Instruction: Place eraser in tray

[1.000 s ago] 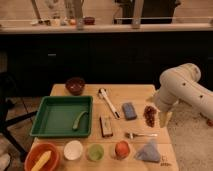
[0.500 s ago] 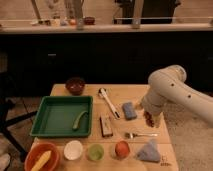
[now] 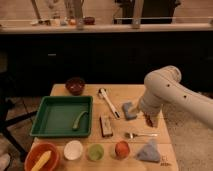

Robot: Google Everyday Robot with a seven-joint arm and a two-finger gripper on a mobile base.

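The eraser (image 3: 105, 125), a small block with a tan top and dark sides, lies on the wooden table just right of the green tray (image 3: 42, 119). A curved green vegetable (image 3: 80, 120) lies inside the tray. My gripper (image 3: 142, 112) is at the end of the white arm (image 3: 162, 92), over the table's right side. It is next to the blue-grey block (image 3: 129, 111) and well right of the eraser. The arm hides most of it.
A dark bowl (image 3: 75, 85) and a white-handled utensil (image 3: 107, 101) lie at the back. A fork (image 3: 140, 135) and a reddish item (image 3: 149, 121) lie at the right. An orange bowl (image 3: 41, 157), white cup (image 3: 73, 150), green cup (image 3: 95, 151), round fruit (image 3: 122, 149) and grey cloth (image 3: 149, 151) line the front.
The arm has swung left from the table's right edge, bringing the gripper over the table next to the blue-grey block. The objects on the table have not moved.
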